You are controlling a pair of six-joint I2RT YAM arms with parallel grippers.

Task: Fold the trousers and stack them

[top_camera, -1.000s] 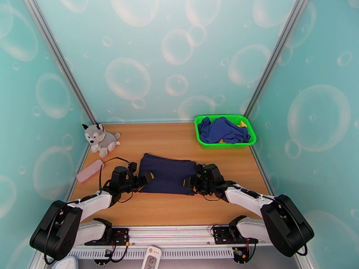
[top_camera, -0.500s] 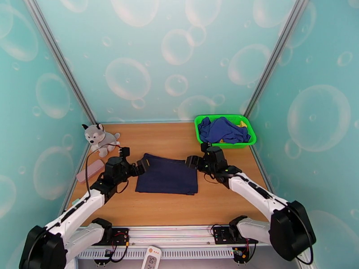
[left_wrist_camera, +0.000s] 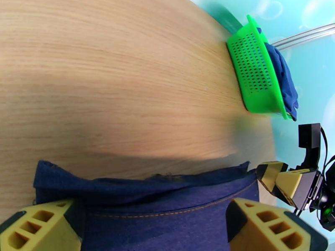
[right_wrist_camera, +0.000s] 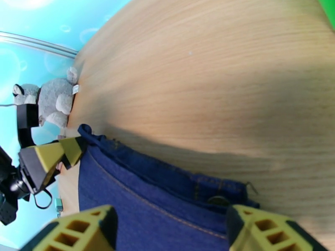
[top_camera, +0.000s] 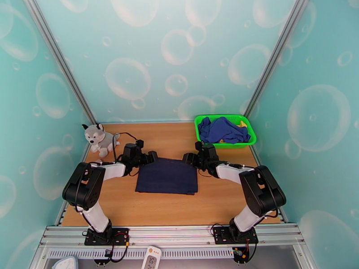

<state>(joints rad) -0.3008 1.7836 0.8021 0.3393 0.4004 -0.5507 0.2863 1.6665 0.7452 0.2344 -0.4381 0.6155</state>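
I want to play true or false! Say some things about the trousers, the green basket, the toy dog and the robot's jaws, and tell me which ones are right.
1. The trousers lie folded flat on the table. True.
2. The green basket has nothing in it. False: a blue garment lies bunched inside.
3. The toy dog sits at the table's far left corner. True.
4. Both arms' jaws are squeezed shut. False: both pairs stand open, one at each far corner of the trousers.
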